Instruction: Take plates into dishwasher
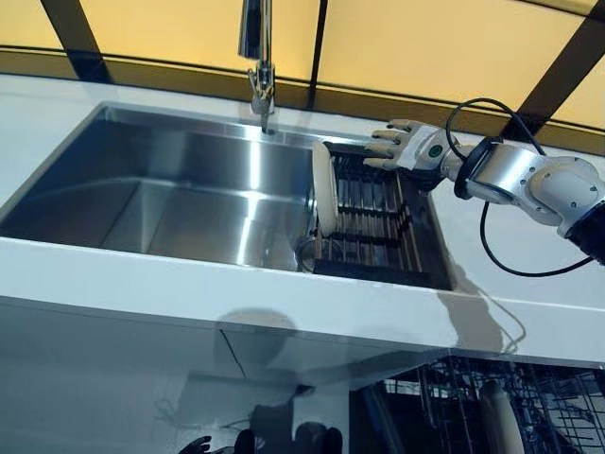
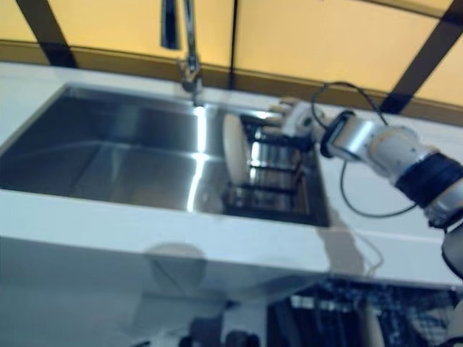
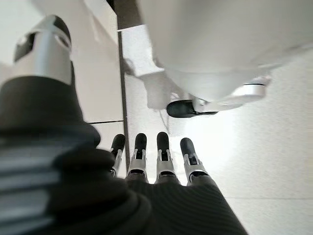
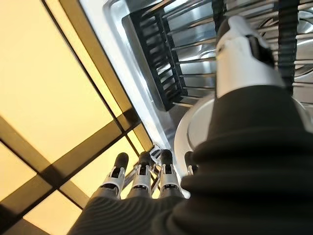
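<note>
Cream-white and smooth, the plate (image 1: 323,188) stands on edge at the left end of the dark wire rack (image 1: 378,219), right of centre in the head views. Its thin rim faces the camera, so its face looks sideways across the sink (image 1: 170,189) and its long axis runs from the near wall to the far one. My right hand (image 1: 401,146) hovers at the rack's far right corner, in the upper right of the frame, fingers straight and spread, holding nothing. From that hand the plate lies to the left and a little nearer me, across the rack's bars. I judge that the reach must travel leftward along the rack's back edge and come down over the plate's upper rim.

Right is plainly the nearer hand. My left hand (image 3: 151,156) hangs low over pale floor tiles, seen mostly in its wrist view, fingers straight and relaxed, empty.

Brushed steel lines the sink, its flat walls throwing bright streaks under the tall tap (image 1: 257,71). The rack is a grid of thin rods in a black frame, seated in the sink's right end. A white, glossy surface (image 1: 142,270) rims the basin. At the lower right the dishwasher basket (image 1: 529,407) shows as grey wire, with another pale plate (image 1: 499,416) already standing in it.
</note>
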You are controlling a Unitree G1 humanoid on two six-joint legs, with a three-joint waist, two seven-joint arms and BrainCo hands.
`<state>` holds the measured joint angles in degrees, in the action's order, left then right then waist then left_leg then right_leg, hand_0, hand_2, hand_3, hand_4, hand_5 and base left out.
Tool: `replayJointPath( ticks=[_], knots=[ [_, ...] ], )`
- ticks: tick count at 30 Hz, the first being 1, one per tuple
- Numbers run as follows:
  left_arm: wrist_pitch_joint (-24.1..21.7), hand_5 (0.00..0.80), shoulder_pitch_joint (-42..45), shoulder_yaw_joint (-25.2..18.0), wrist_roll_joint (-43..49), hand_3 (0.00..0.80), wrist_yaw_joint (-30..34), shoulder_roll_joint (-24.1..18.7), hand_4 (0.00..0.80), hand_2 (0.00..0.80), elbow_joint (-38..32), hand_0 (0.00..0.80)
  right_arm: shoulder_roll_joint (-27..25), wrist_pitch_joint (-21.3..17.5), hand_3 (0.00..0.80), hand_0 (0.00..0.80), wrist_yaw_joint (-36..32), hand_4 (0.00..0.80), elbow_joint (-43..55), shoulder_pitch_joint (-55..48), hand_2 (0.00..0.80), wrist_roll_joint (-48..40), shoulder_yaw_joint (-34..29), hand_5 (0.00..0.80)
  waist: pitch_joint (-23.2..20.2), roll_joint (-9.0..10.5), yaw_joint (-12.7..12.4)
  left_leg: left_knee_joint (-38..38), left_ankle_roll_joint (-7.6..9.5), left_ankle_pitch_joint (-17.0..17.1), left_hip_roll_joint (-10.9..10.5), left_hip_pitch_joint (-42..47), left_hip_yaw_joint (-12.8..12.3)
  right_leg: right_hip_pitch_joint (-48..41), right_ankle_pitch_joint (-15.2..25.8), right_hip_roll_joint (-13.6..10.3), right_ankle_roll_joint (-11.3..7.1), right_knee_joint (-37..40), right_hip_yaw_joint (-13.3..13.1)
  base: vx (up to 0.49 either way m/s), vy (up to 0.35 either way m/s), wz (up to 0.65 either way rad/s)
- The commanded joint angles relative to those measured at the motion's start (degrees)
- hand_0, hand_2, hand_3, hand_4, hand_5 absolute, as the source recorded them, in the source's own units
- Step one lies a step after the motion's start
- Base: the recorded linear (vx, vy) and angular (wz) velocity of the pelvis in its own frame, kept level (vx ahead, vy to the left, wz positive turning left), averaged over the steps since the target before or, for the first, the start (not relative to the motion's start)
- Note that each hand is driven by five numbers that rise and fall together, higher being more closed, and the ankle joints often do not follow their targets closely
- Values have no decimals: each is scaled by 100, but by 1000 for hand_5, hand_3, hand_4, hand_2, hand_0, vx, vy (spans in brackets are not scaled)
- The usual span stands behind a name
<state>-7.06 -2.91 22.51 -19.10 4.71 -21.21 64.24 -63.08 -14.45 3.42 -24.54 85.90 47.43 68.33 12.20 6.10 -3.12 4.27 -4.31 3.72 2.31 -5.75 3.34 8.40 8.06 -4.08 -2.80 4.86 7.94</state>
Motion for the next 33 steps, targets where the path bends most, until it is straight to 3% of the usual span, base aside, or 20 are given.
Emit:
replayJointPath(
  ticks=[1, 7, 13, 33],
  knots=[
    [-224, 0, -341, 143, -157, 0, 69, -112, 0, 0, -121, 0, -149, 469, 0, 0, 347, 0, -330, 836, 0, -265, 58, 0, 39, 177, -73, 73, 131, 128, -177, -219, -240, -76, 16, -50, -430, 14, -61, 0, 0, 0],
    [-341, 0, -391, 202, -363, 0, 105, -38, 0, 0, -140, 0, 6, 639, 0, 0, 602, 0, -470, 975, 0, -497, -38, 0, 179, 7, -77, 73, 110, 179, -182, -345, -241, 28, 11, -67, -406, 14, -63, 0, 0, 0],
    [-378, 0, -379, 233, -382, 0, 103, -49, 0, 0, -180, 0, 29, 825, 0, 0, 809, 0, -578, 1148, 0, -739, -2, 0, 212, -47, -99, 73, 113, 193, -202, -400, -205, 61, -9, -72, -392, 14, -17, 4, -5, 1],
    [-331, 0, -398, 210, -319, 0, 247, -22, 0, 0, -151, 0, 277, 531, 0, 0, 1098, 0, -353, 1190, 0, -1447, -423, 0, 115, 61, -215, 73, 134, 129, -209, -369, -108, -25, -86, -72, -375, 14, 59, 21, -5, 2]
  ],
)
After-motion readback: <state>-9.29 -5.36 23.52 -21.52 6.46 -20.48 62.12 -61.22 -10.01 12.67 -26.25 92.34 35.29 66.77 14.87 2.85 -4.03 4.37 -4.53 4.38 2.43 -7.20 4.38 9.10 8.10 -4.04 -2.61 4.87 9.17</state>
